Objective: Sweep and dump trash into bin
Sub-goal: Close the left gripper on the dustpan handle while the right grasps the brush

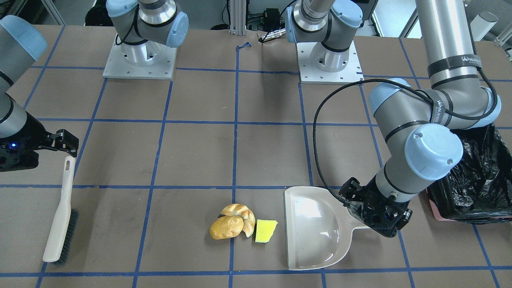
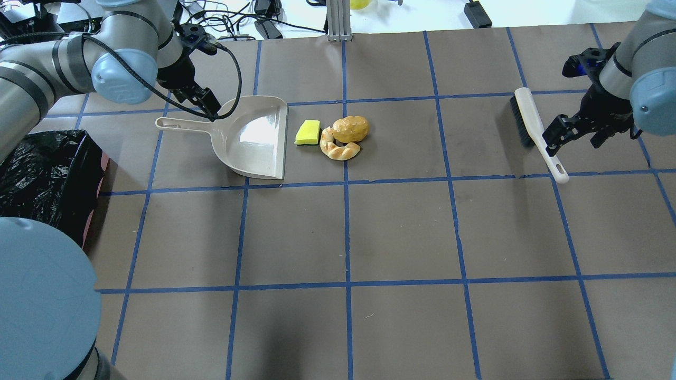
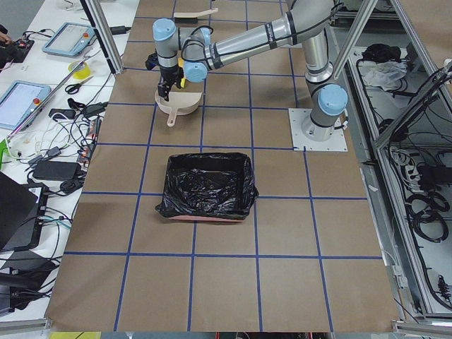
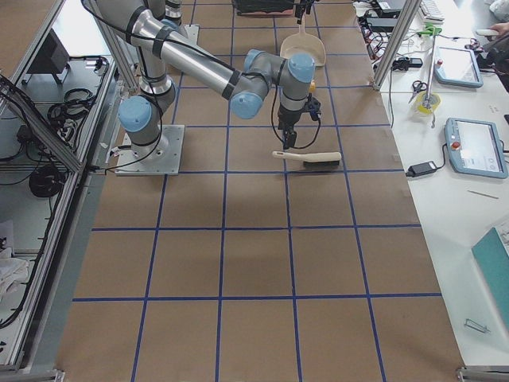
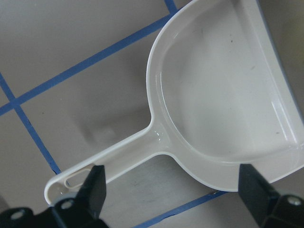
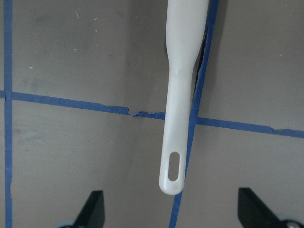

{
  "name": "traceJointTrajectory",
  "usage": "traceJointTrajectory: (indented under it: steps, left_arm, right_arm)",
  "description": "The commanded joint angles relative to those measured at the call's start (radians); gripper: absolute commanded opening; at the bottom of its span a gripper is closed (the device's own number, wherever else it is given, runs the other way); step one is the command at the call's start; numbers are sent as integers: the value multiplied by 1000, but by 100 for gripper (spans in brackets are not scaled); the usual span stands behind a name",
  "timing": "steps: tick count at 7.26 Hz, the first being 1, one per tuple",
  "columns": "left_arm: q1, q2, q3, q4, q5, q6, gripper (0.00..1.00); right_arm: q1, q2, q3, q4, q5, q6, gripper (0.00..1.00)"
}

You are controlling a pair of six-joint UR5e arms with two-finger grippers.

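Trash (image 1: 240, 225) lies bunched near your edge of the bench (image 1: 192, 152), just off the lip of the dustpan (image 1: 316, 232). Spread and pinching nothing, the left hand (image 2: 206, 105) and right hand (image 2: 573, 140) need centring over dustpan and brush (image 1: 60, 224) handles before closing. Farther off, the bin (image 1: 476, 180) sits at the robot's left end.

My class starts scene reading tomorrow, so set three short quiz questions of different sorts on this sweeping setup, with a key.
1. True or false: the yellow block already lies in the dustpan.
2. Which piece is nearest the dustpan's mouth? A croissant, B bread roll, C yellow block.
3. Fill in: the open right tool hangs at the brush's ____ end.
Key: 1 false; 2 C; 3 handle.
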Motion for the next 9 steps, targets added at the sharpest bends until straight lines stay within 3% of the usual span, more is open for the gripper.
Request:
traceJointTrajectory:
  steps: [1, 6, 8, 9]
  left_arm:
    - [3, -21, 2, 70, 49, 478, 100]
    - [41, -25, -62, 76, 35, 1007, 99]
    - [72, -28, -81, 95, 20, 1026, 100]
    - [85, -28, -87, 131, -36, 996, 100]
  right_arm:
    - [0, 66, 1, -51, -3, -3, 100]
    - [0, 135, 1, -90, -6, -3, 100]
    - [0, 156, 3, -90, -6, 0, 97]
    - [0, 158, 3, -90, -6, 0, 96]
